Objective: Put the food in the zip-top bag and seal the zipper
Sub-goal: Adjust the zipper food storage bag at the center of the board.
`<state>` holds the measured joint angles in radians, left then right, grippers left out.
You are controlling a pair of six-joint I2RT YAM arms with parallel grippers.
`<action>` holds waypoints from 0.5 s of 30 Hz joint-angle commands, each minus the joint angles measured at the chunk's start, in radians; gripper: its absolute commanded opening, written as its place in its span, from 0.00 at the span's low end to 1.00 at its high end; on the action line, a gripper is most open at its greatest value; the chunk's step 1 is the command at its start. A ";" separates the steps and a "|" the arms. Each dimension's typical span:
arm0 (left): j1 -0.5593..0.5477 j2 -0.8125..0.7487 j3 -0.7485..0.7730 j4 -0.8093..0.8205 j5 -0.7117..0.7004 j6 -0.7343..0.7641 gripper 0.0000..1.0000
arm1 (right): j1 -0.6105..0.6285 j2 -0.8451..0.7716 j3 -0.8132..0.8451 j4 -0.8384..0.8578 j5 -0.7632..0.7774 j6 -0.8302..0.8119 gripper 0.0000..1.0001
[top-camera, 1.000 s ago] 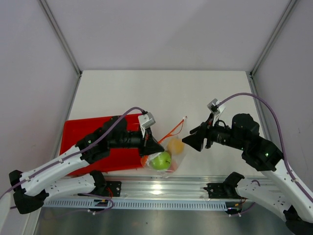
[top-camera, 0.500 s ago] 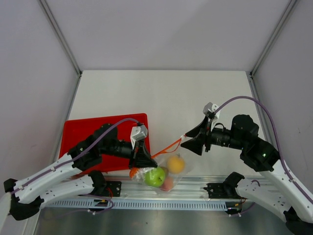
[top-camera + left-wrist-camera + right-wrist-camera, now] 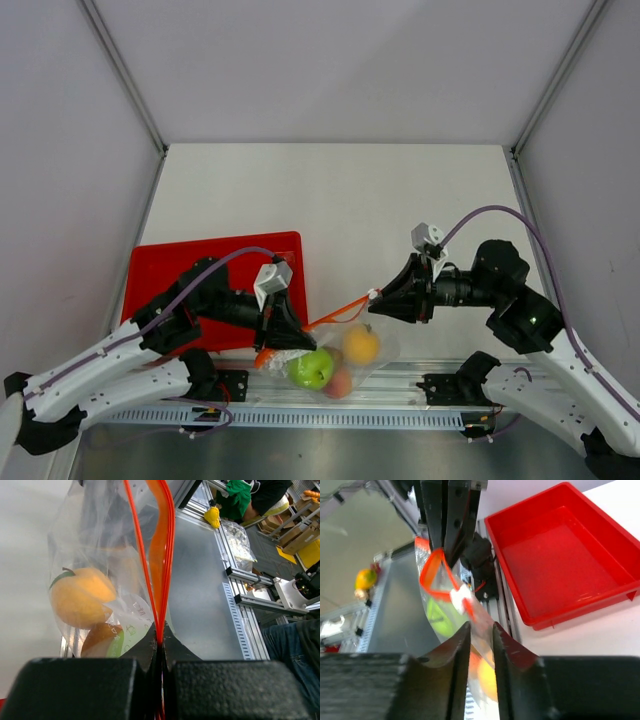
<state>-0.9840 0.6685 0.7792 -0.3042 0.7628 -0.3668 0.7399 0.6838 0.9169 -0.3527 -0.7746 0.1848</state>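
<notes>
At the near edge of the desk (image 3: pixel 330 200), the zip-top bag (image 3: pixel 100 540) is slung between the two grippers, partly over the metal rail (image 3: pixel 400 372). The green apple (image 3: pixel 311 370), the yellow-orange fruit (image 3: pixel 360 345) and the peach (image 3: pixel 341 384) are seen inside it; the brown one cannot be made out for sure. Over the last second the bag has been drawn toward the rail and a little to the left, and the zipper (image 3: pixel 338 314) has been pulled into a straighter line between the grippers. One end of it is clenched in the left gripper (image 3: pixel 283 336), whose jaws are pressed flat on the strip in the wrist view. The right gripper (image 3: pixel 378 298) has been brought in over the other end and its jaws have been narrowed around the bag's edge; whether the pads already bite cannot be told. The filling is judged done, and only the sealing is left: two red-orange strands are seen parted just beyond the left gripper, so the mouth is not yet closed. Little room is left on the near side, where the load could slip off the desk. The red tray (image 3: pixel 160 262) lies close on the left, while wide bare surface is offered toward the far side
</notes>
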 commanded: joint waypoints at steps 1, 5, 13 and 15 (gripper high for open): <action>0.007 -0.020 -0.006 0.062 0.027 -0.014 0.00 | -0.004 -0.003 -0.021 0.104 -0.103 0.034 0.18; 0.007 -0.018 -0.018 0.060 0.020 -0.008 0.01 | -0.005 -0.001 -0.026 0.133 -0.112 0.064 0.00; 0.007 0.006 0.011 -0.062 -0.209 0.025 0.60 | -0.005 -0.001 0.007 0.054 0.013 0.097 0.00; 0.007 0.011 0.000 -0.033 -0.206 0.026 0.68 | -0.005 0.000 0.020 -0.001 0.082 0.107 0.00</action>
<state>-0.9829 0.6739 0.7639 -0.3454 0.6273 -0.3550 0.7391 0.6861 0.8902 -0.3077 -0.7956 0.2638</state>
